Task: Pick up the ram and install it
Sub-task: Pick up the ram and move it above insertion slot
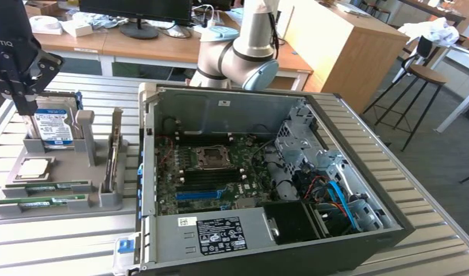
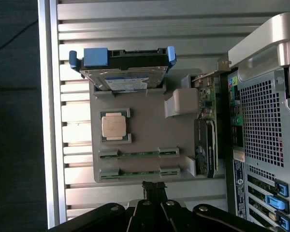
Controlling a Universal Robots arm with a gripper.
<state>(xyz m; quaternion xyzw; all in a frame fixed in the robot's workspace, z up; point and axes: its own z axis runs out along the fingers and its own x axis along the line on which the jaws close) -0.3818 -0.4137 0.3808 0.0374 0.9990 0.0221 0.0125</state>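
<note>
The ram (image 1: 43, 200) (image 2: 138, 172) sits on edge in the gray holder (image 1: 62, 213) (image 2: 150, 121), with a second stick (image 1: 46, 186) (image 2: 138, 153) just beside it. The holder rests on the slatted table (image 1: 66, 241), at the exterior view's left of the open computer case (image 1: 219, 109). The claw (image 1: 29, 133) (image 2: 153, 185), pinched narrow and empty, hangs over the holder near the hard drive (image 1: 54, 127) (image 2: 123, 79).

ribbed metal table (image 1: 66, 244), matt plastic tray (image 2: 150, 128)

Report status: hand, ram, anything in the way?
Hand over tray, holding nothing. Two ram sticks lying in tray slots. Hard drive stands nearby, not blocking.
</note>
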